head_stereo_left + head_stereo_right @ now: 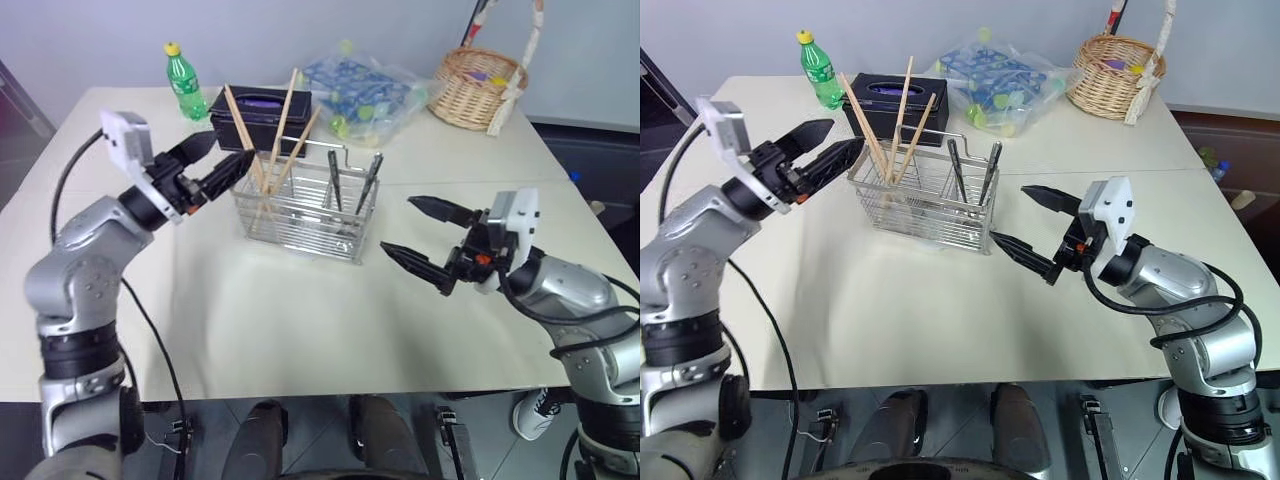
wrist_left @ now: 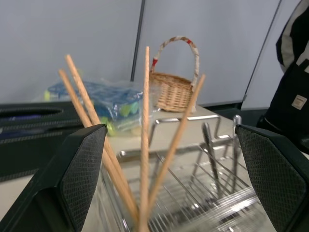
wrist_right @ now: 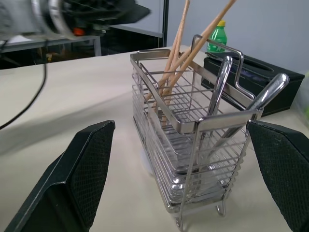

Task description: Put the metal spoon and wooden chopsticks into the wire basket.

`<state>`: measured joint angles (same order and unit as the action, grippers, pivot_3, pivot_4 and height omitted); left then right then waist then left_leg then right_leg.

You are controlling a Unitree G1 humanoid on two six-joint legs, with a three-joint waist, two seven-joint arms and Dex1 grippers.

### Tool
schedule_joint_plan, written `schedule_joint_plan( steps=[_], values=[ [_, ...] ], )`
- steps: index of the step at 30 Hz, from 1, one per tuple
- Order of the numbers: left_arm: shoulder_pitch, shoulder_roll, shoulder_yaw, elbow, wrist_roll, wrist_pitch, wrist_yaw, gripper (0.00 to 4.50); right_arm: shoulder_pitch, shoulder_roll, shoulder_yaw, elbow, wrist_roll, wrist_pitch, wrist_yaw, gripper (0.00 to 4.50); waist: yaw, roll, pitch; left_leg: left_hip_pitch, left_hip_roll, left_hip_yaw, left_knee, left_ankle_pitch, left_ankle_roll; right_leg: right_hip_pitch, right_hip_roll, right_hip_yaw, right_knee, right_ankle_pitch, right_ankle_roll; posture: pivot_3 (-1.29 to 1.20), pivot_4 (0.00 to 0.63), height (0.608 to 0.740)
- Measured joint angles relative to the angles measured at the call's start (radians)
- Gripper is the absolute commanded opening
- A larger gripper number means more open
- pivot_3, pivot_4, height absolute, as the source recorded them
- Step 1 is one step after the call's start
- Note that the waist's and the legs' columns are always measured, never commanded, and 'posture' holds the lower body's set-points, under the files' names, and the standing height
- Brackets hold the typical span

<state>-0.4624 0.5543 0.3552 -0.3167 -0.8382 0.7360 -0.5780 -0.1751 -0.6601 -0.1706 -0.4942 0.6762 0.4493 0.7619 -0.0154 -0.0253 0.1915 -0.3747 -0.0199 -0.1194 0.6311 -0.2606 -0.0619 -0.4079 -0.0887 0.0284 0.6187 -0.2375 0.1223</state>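
The wire basket (image 1: 305,212) stands at the middle of the table. Several wooden chopsticks (image 1: 277,140) stand fanned out in its left compartment. Two slim metal handles (image 1: 334,180) lean in its right compartment, lower ends blurred behind the mesh; I cannot tell which is the metal spoon. My left gripper (image 1: 230,150) is open and empty just left of the chopsticks, level with their upper halves; its fingers (image 2: 82,174) frame them in the left wrist view. My right gripper (image 1: 397,224) is open and empty to the right of the basket (image 3: 183,145), pointing at it.
Behind the basket sit a black tissue box (image 1: 262,112), a green bottle (image 1: 184,80), a clear bag of blue and green items (image 1: 365,95) and a wicker basket (image 1: 478,88). A person's dark jacket (image 2: 294,72) is beyond the table. The table's front half is bare.
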Motion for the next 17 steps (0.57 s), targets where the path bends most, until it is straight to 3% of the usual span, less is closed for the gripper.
schedule_joint_plan(
  steps=[10,17],
  values=[
    [0.245,0.025,0.102,-0.276,-0.244,0.144,0.23,4.46,0.045,0.011,0.002,-0.021,0.018,0.005,0.004,4.5,0.0,0.0,0.0,0.0,0.0,0.0,0.0,0.0,0.0,0.0,0.0,0.0,0.0,0.0,-0.001,0.0,0.15,0.74],
    [0.452,0.025,0.113,-0.344,-0.259,0.114,0.27,4.46,0.07,0.016,0.0,-0.042,0.057,0.036,-0.033,4.5,0.002,0.0,0.0,0.0,0.0,0.0,0.0,0.0,0.0,0.0,0.0,0.0,-0.001,-0.002,-0.004,0.0,0.15,0.74]
  ],
)
